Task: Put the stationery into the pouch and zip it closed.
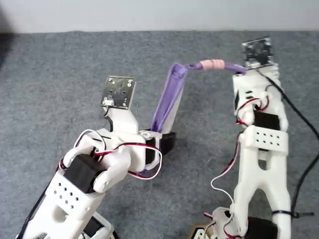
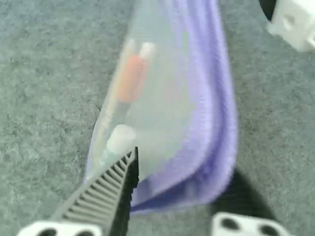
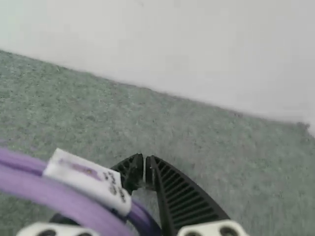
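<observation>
Pouch (image 1: 167,99) is held up over the tabletop (image 1: 60,74), stretched between both arms. Left hand (image 1: 158,142) is opening at its near end. Right hand (image 1: 240,72) is shut at the purple zip edge at the far end, just beside a small tag (image 3: 86,179). Stationery (image 2: 130,78), an orange pen and a white cap, lies inside behind the clear wall.

Step in hand, as I read it, is running the zip closed. To do it well:
- Left hand anchors firmly so the band is taut and straight.
- Right hand pulls along the zip line, not across it.
- Any slack could jam the slider.

Cannot tell whether the slider itself is pinched.
</observation>
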### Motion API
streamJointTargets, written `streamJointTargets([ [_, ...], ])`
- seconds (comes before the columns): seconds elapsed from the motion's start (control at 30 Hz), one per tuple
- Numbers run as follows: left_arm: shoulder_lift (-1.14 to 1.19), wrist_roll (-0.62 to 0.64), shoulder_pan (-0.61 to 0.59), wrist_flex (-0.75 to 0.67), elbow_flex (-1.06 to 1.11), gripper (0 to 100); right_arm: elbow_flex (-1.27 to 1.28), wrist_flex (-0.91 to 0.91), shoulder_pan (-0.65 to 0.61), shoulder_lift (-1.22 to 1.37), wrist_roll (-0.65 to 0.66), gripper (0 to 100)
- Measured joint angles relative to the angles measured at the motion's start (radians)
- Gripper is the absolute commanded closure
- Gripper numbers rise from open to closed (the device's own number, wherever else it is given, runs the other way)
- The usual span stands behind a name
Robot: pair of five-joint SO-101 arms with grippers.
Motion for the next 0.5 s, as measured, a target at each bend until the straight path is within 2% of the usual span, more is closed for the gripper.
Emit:
streamJointTargets([
  [0.17, 0.000, 0.058, 0.000, 0.000, 0.000, 58, 0.000, 0.126, 0.069, -0.025, -0.089, 99.1],
  [0.5, 0.000, 0.064, 0.006, 0.000, 0.000, 58, 0.000, 0.235, 0.137, -0.025, -0.170, 99.1],
])
